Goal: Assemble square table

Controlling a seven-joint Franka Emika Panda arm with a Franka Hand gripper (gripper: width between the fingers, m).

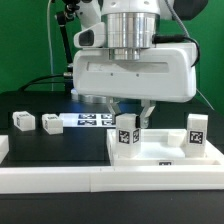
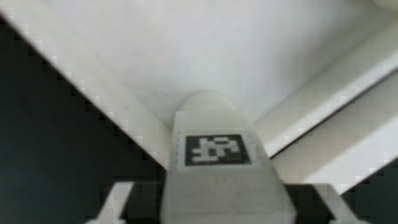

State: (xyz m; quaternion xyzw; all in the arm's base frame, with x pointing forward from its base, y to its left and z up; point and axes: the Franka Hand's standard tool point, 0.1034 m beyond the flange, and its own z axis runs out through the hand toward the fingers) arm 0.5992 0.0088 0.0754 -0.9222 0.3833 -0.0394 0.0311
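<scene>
The robot's white two-finger hand (image 1: 132, 120) reached straight down from the arm and was clamped on a small white plastic leg block (image 1: 127, 134) bearing a black-and-white square tag. In the wrist view the leg block (image 2: 217, 150) filled the gap between the two fingers (image 2: 139, 205). No space showed on either side, and its tag faced the camera. Its rounded far end pointed away from the hand toward the large white square plastic slab (image 2: 160, 60) beyond it.

In the exterior view the leg block stood upright over the slab (image 1: 165, 150), near the slab's corner toward the exterior view's left. Whether its lower end touched the slab I could not tell.

A second leg block (image 1: 196, 135), also white and tagged, stood upright on the slab toward the exterior view's right, well apart from the first.

The slab lay on the black worktop (image 1: 40, 148), just behind a long low white barrier rail (image 1: 60, 182) that ran across the front.

Two more leg blocks (image 1: 22, 121) (image 1: 50, 123), both white and tagged, lay near each other on the worktop toward the exterior view's left. The flat white marker board (image 1: 90, 120) lay between them and the hand.
</scene>
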